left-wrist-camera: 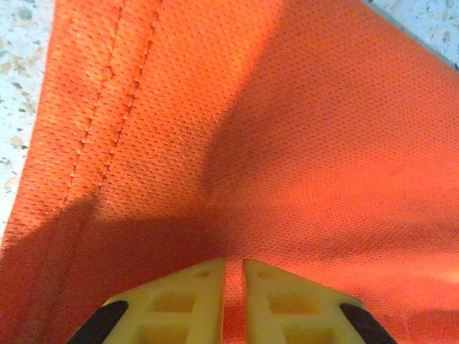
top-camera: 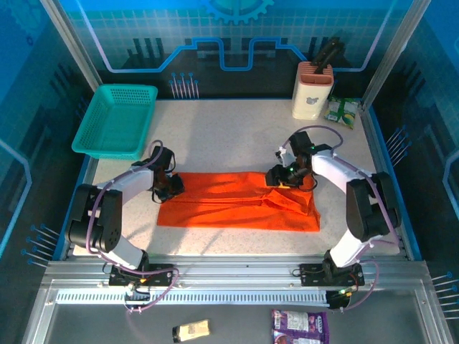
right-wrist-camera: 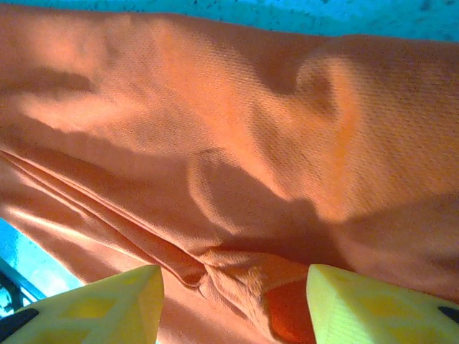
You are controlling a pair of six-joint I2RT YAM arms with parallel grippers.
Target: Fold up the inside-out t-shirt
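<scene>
On the near ledge in front of the arms, a small cream packet (top-camera: 191,330) was seen lying to the left and a purple packet (top-camera: 297,324) to the right. Beyond the arm bases, the t-shirt (top-camera: 237,204) was found spread across the middle of the table (top-camera: 215,136) as a long orange band running from left to right. Its near edge was fairly straight, and its right end was bunched into folds. The left gripper (top-camera: 168,185) was set down on the far left corner of the t-shirt. In the left wrist view its yellow fingers (left-wrist-camera: 186,301) were pressed almost together, with a thin strip of orange cloth showing through the slit between them. A double row of stitching was seen running along the cloth's left edge. The right gripper (top-camera: 278,176) was placed at the far edge of the t-shirt, right of centre. In the right wrist view its yellow fingers (right-wrist-camera: 358,308) were spread wide apart, with creased cloth lying in the gap and nothing pinched. Farther back, a teal basket (top-camera: 115,118) was seen at the far left corner of the table. A cream holder (top-camera: 313,89) with dark handles stood at the far right, with a green packet (top-camera: 343,111) just beside it.
</scene>
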